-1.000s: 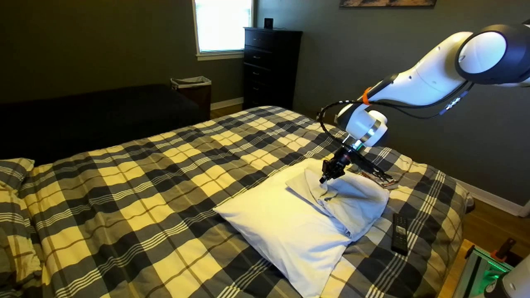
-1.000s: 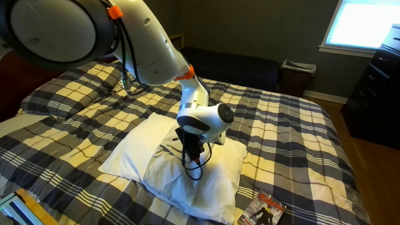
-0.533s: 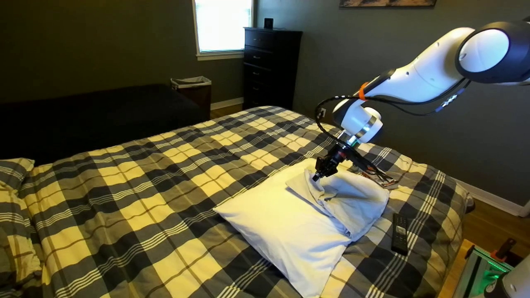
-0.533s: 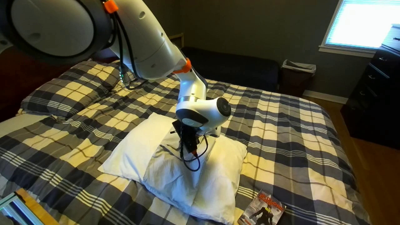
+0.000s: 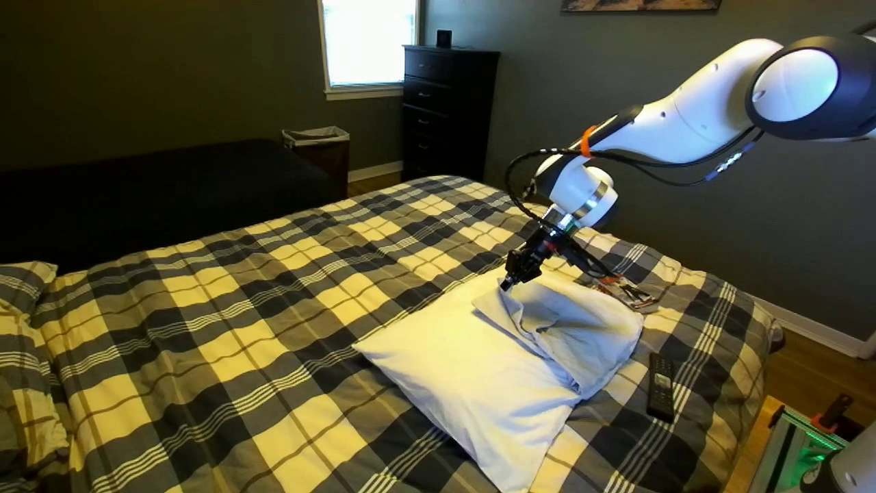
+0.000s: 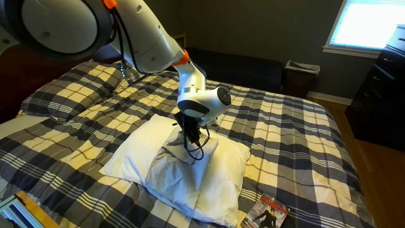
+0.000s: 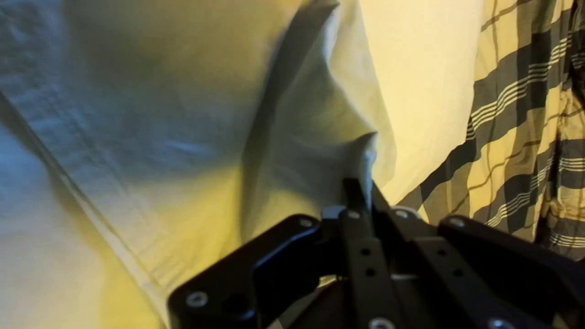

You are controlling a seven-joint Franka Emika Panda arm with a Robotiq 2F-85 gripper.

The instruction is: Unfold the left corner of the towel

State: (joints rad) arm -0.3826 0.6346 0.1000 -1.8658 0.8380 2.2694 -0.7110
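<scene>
Found the towel [image 5: 438, 349] on the bedspread [image 5: 260, 294], right of centre and low in the frame in an exterior view, with its doubled-over layer [image 5: 578, 342] over the right part, the gripper [image 5: 506, 284] at that layer's upper edge, and the remote [image 5: 661, 387] just right of the towel. Farther back there, saw the bin [image 5: 318, 154] and, above it, the window [image 5: 369, 41], both left of the dresser [image 5: 448, 116]. In an exterior view, noted the pillow [image 6: 76, 90] at upper left and the magazine [image 6: 267, 212] at lower right, just beside the towel; in the wrist view, part of that layer between the fingers [image 7: 355, 201].
</scene>
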